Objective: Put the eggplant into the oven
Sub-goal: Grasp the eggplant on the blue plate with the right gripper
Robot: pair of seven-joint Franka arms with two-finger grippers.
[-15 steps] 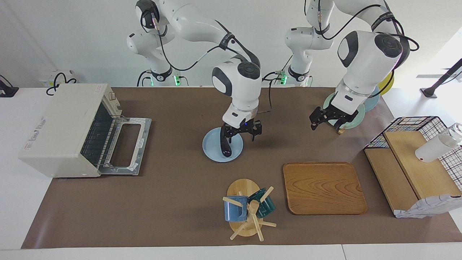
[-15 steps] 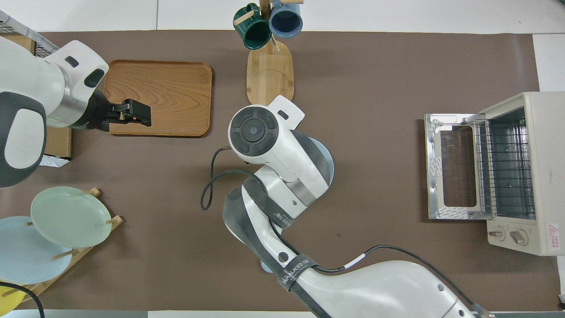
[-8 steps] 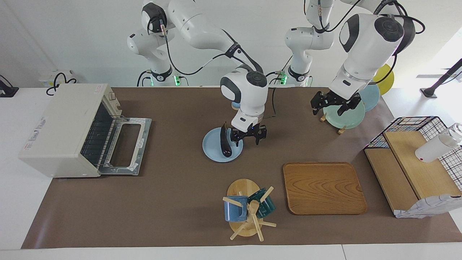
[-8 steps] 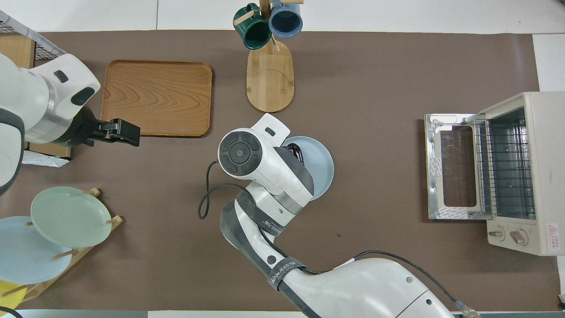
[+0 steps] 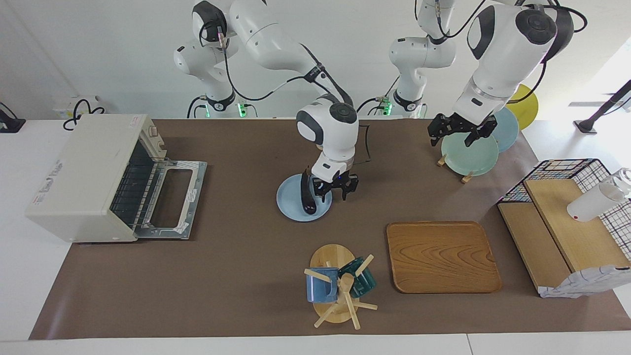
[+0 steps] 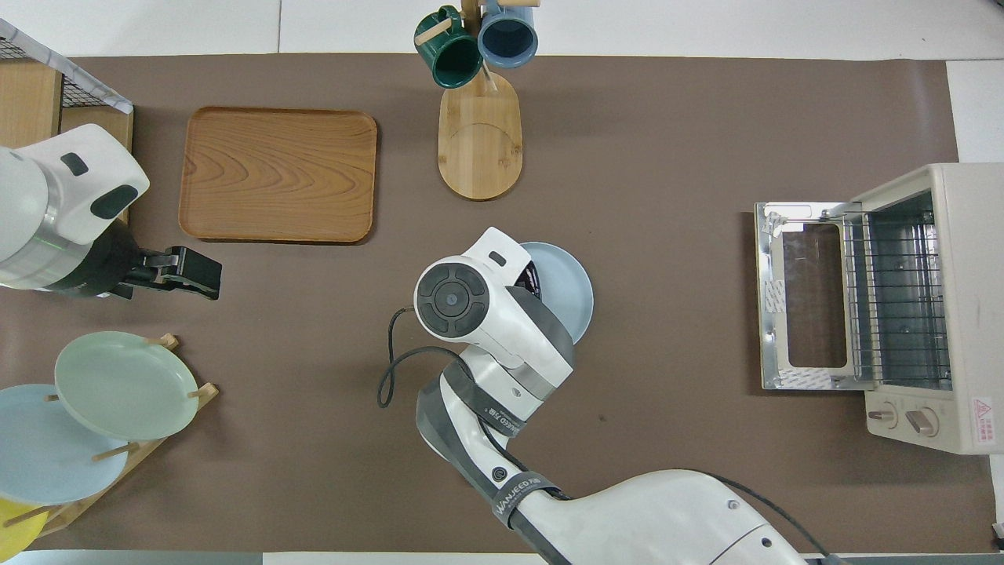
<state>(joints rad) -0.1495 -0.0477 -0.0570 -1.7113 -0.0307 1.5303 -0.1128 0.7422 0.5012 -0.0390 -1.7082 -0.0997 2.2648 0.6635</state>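
Observation:
The dark purple eggplant (image 5: pixel 308 195) lies on a light blue plate (image 5: pixel 291 203) in the middle of the table. My right gripper (image 5: pixel 335 194) is low over that plate, right beside the eggplant on the side toward the left arm's end; whether it touches the eggplant cannot be told. In the overhead view the right wrist covers most of the eggplant (image 6: pixel 534 277) and part of the plate (image 6: pixel 571 284). The cream oven (image 5: pixel 88 172) stands at the right arm's end with its door (image 5: pixel 170 197) folded down flat and the rack showing. My left gripper (image 5: pixel 459 133) hangs open and empty over bare table between the plate rack and the wooden tray.
A plate rack (image 5: pixel 468 153) with green, blue and yellow plates stands near the left arm's base. A wooden tray (image 5: pixel 443 256) and a mug tree (image 5: pixel 337 288) with two mugs lie farther from the robots. A wire basket with wooden shelves (image 5: pixel 567 222) fills the left arm's end.
My right gripper has shifted over the plate and come down beside the eggplant, its jaws narrowing. The left arm has pulled back from the wooden tray toward the plate rack.

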